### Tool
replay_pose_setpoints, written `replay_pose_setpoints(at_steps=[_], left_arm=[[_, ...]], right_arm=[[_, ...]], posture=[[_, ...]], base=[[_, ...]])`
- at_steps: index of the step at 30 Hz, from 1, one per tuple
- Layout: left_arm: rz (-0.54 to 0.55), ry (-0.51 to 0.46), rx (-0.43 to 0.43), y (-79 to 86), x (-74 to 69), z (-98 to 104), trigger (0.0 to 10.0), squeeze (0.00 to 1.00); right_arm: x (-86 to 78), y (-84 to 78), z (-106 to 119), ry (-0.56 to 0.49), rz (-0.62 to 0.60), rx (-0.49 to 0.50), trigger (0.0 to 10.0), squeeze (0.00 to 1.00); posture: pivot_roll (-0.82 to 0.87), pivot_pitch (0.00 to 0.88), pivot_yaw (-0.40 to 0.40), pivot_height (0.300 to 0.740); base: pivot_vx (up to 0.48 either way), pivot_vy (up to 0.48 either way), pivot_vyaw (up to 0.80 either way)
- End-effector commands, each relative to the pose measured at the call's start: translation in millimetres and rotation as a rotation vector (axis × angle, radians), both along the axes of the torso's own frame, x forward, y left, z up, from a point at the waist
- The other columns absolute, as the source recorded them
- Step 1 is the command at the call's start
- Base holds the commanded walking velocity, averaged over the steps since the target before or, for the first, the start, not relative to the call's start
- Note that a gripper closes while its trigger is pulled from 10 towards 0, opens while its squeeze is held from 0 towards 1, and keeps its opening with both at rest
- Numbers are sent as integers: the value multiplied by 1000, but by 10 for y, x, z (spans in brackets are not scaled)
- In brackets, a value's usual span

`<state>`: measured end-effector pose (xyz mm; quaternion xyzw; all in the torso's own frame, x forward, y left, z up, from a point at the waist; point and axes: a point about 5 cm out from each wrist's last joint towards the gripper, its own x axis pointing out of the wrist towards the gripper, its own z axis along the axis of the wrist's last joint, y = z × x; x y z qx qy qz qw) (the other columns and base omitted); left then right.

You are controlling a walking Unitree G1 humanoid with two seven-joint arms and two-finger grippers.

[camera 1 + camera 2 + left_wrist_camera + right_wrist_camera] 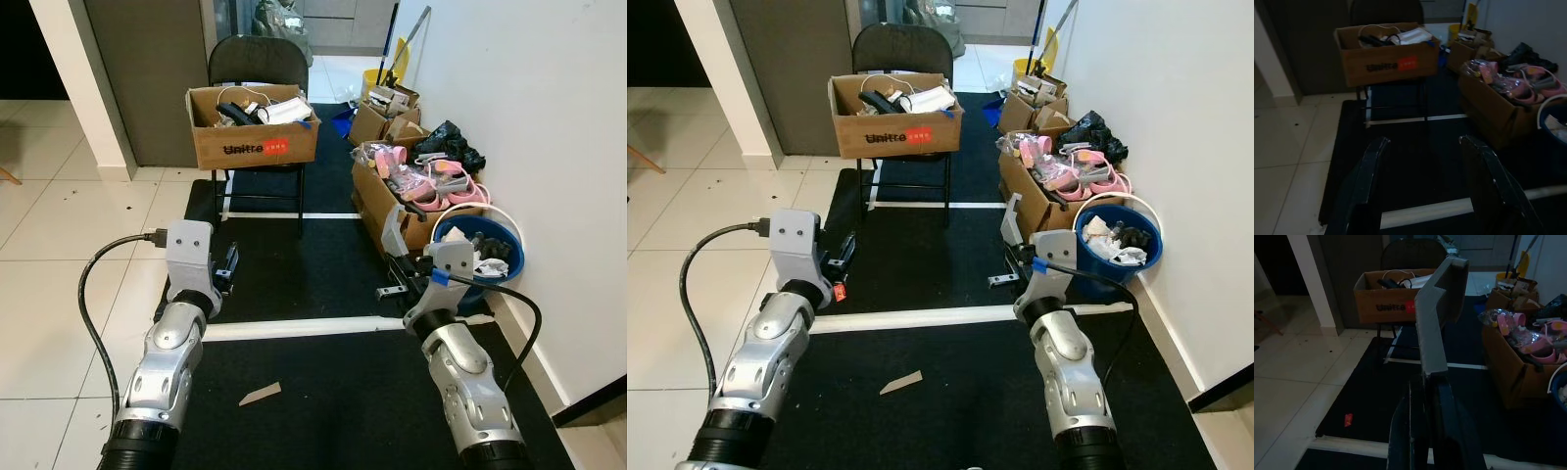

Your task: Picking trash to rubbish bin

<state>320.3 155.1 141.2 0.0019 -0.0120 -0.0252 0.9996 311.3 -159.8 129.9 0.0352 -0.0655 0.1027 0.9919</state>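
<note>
Your right gripper (1425,426) had its fingers clamped on a grey card strip (1437,318), held upright (probably for carrying). Your left gripper (1422,186) was spread wide, holding nothing. The blue bin (1120,240) stood just ahead on the right, against the wall.

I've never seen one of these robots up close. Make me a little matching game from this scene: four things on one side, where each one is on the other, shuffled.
Things:
1. Grey cardboard piece
2. Unitree box
3. Blue bucket
4. Brown cardboard scrap

Places:
A. On the black folding chair
B. On the dark mat between the two arms
C. Pinched in the right claw
D. By the white wall, next to the box of pink items

Pairs: 1-C, 2-A, 3-D, 4-B
</note>
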Motion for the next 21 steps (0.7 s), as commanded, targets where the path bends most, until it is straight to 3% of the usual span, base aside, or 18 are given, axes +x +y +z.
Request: replay_pose_setpoints(at_steps=[1,7,21], left_arm=[[18,21,-9,19,-28,-33,10000,0],[12,48,-2,36,-19,-69,10000,0],[-22,72,30,-14,15,-40,10000,0]], right_arm=[[-18,2,-58,17,-4,2,10000,0],[-37,75,-116,45,5,-5,10000,0],[-50,39,-150,54,-48,12,10000,0]], posture=[[-81,68,-23,740],[-89,86,-5,740],[-77,96,13,740]], base=[[337,0,0],[366,0,0],[409,0,0]])
